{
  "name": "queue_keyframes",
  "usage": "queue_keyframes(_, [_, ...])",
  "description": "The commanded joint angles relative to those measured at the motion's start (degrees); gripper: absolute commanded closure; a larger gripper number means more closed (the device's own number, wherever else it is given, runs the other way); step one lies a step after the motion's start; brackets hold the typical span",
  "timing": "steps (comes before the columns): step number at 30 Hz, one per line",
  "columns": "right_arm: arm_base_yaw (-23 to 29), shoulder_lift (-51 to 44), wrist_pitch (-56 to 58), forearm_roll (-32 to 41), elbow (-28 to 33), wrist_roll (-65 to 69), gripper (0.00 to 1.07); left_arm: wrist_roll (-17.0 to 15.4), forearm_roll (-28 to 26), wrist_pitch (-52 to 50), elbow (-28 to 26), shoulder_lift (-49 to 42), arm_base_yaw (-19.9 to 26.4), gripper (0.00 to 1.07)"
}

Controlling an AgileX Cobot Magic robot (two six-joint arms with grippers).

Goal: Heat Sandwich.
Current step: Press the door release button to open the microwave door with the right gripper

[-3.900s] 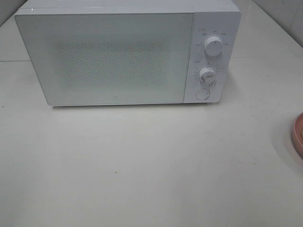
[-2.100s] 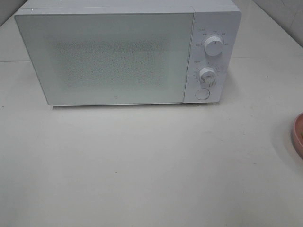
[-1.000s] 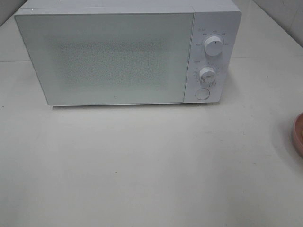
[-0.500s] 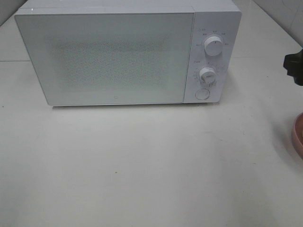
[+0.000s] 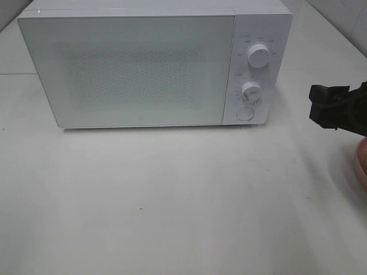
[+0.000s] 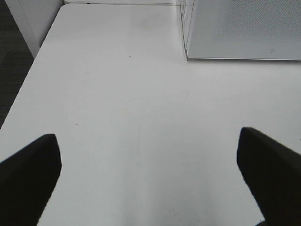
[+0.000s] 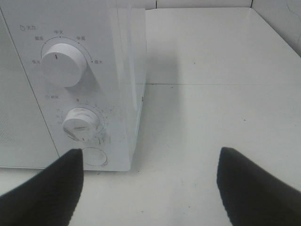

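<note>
The sandwich is out of view in every frame. Only the rim of a round pink plate shows at the right edge of the high view. The white microwave stands at the back of the table with its door shut. My right gripper is open and empty, right of the microwave's control panel and above the plate. In the right wrist view my right gripper faces the bare table just right of the microwave. My left gripper is open and empty over bare table, outside the high view.
The control panel has two knobs above the round button. In the left wrist view the microwave's corner lies ahead. The white table stretches in front of the microwave. A tiled wall rises at back right.
My right gripper has come into the high view from the right edge and moved left toward the microwave's control panel. The microwave and the plate have not moved.
</note>
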Motion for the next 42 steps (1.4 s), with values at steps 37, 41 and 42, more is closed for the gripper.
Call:
queue_keyframes(37, [27.0, 22.2, -25.8, 28.1, 1.0, 5.8, 0.32, -0.1, -0.1, -0.6, 0.1, -1.7, 0.1, 0.10])
queue_keyframes(41, [27.0, 22.2, -25.7, 28.1, 1.0, 16.1, 0.32, -0.1, -0.1, -0.6, 0.1, -1.7, 0.1, 0.10])
queue_keyframes(42, [27.0, 22.2, -25.7, 28.1, 1.0, 19.3, 0.32, -0.1, -0.1, -0.6, 0.1, -1.7, 0.1, 0.10])
